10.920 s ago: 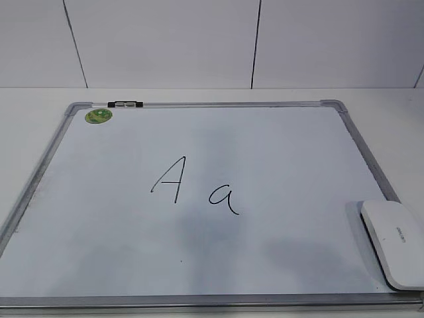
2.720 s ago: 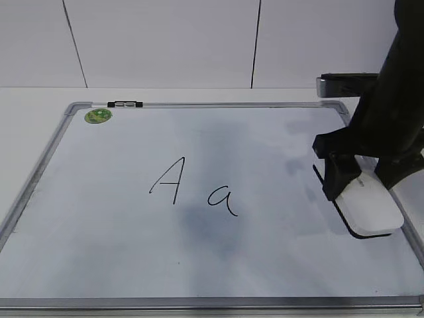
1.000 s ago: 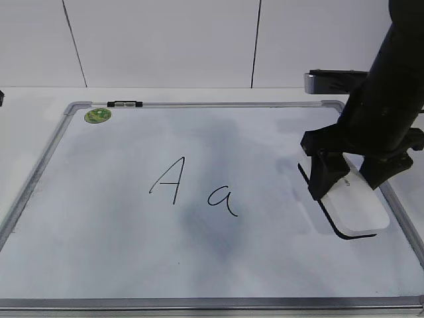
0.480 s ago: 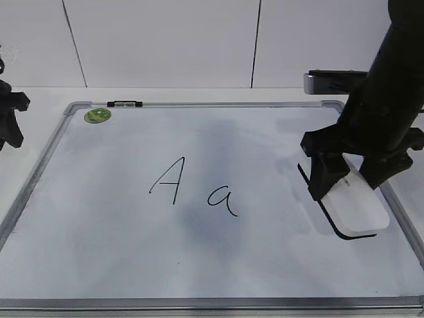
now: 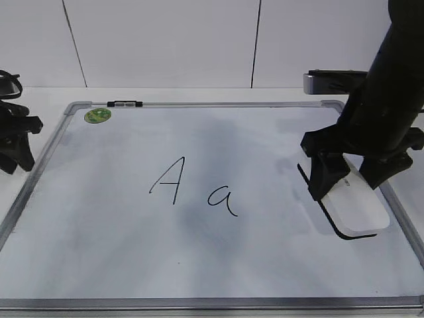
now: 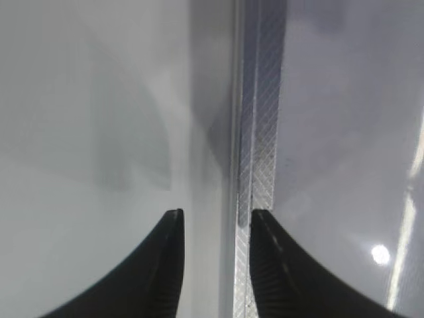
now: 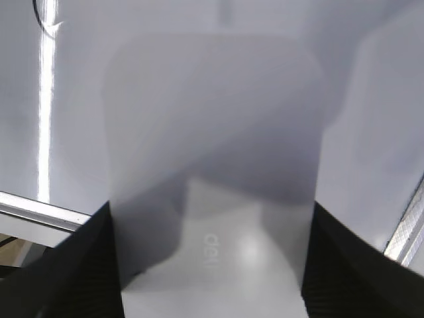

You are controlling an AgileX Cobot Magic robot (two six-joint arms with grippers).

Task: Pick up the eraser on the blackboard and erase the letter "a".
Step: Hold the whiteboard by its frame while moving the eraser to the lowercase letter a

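Board: We see a large white blackboard [image 5: 265, 265] with a grey metal frame lying flat on a pale tabletop [image 5: 40, 93]. A round green sticker [image 5: 98, 115] sits near its corner at 10 o'clock, with a small black and white clip [image 5: 124, 104] on the far frame rail just beside it.

Letters: Near the middle of the board we read a tall capital "A" [image 5: 168, 180] in thin black marker. The letter "a" [image 5: 223, 197] stands just beside it toward 3 o'clock, whole and unsmudged.

Eraser: The eraser [image 5: 354, 204] is a white oblong block with a black underside, at 3 o'clock over the board, well apart from the small letter. It is held up clear of the board surface.

Right end effector: We see the black right end effector [image 5: 349, 177] clamped on the eraser, one finger on each long side. The right wrist view shows the eraser [image 7: 215, 218] filling the gap between the two dark fingers [image 7: 79, 265].

Left end effector: The left end effector [image 5: 14, 142] is at 9 o'clock, over the tabletop just outside the board's frame. In the left wrist view its fingertips [image 6: 173, 225] stand slightly apart and hold nothing, with the frame rail [image 6: 260, 132] running beneath them.
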